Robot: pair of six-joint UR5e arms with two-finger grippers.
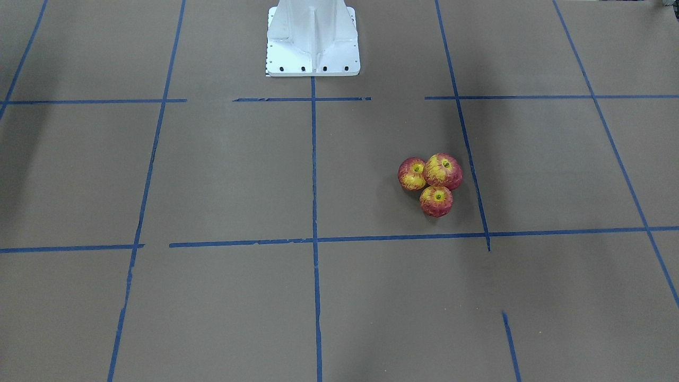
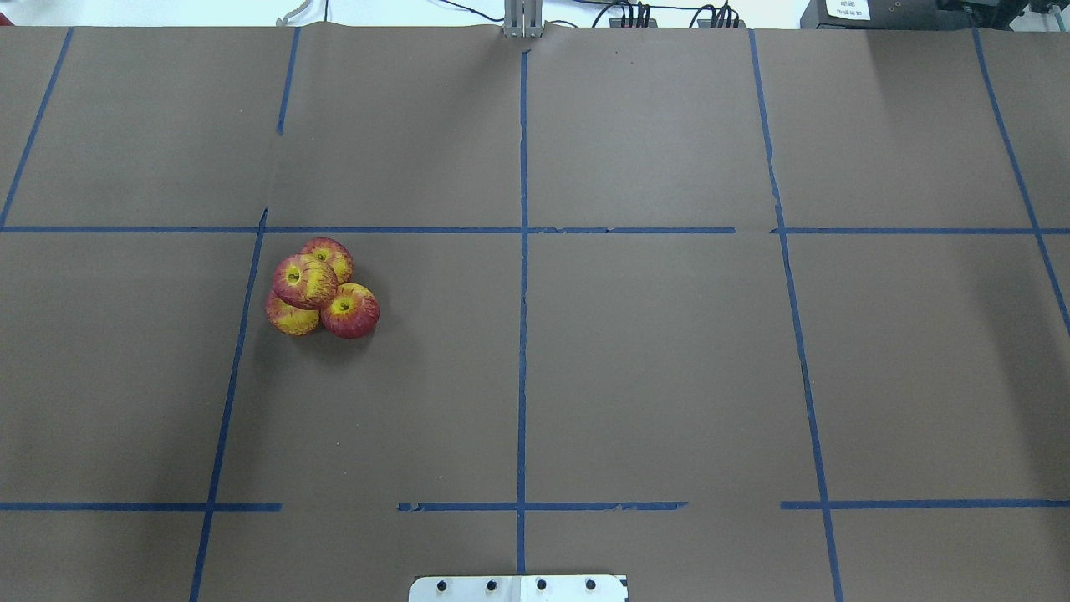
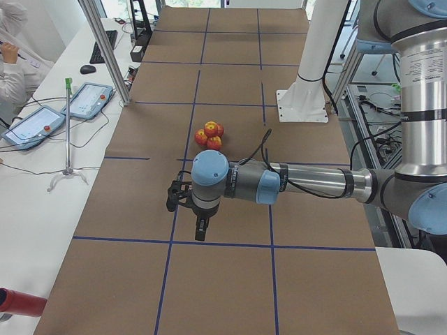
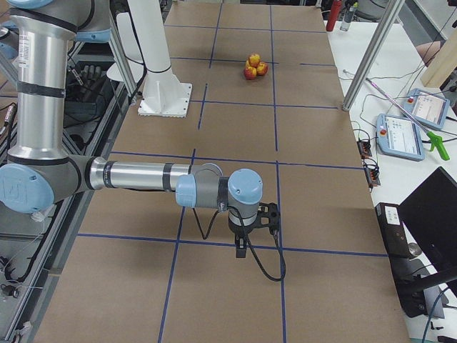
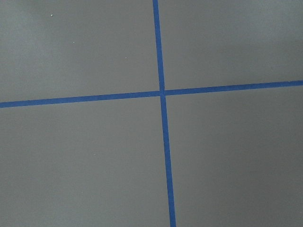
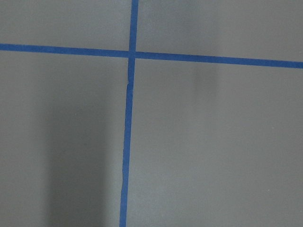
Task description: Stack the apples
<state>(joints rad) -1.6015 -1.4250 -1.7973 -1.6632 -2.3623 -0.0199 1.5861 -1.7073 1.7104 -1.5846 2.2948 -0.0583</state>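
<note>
Overhead exterior: apples (image 2: 306,283) piled beside tape line (image 2: 248,293) — left hand (image 3: 201,234), right hand (image 4: 241,250): cannot tell.

The table (image 2: 669,376) is covered in brown paper marked into squares by blue tape lines (image 2: 523,334). A white base plate (image 1: 313,58) stands at the middle of the robot's edge. On the robot's left of the centre line, three apples (image 2: 350,310) lie touching in a cluster, with a fourth resting on top of them.
</note>
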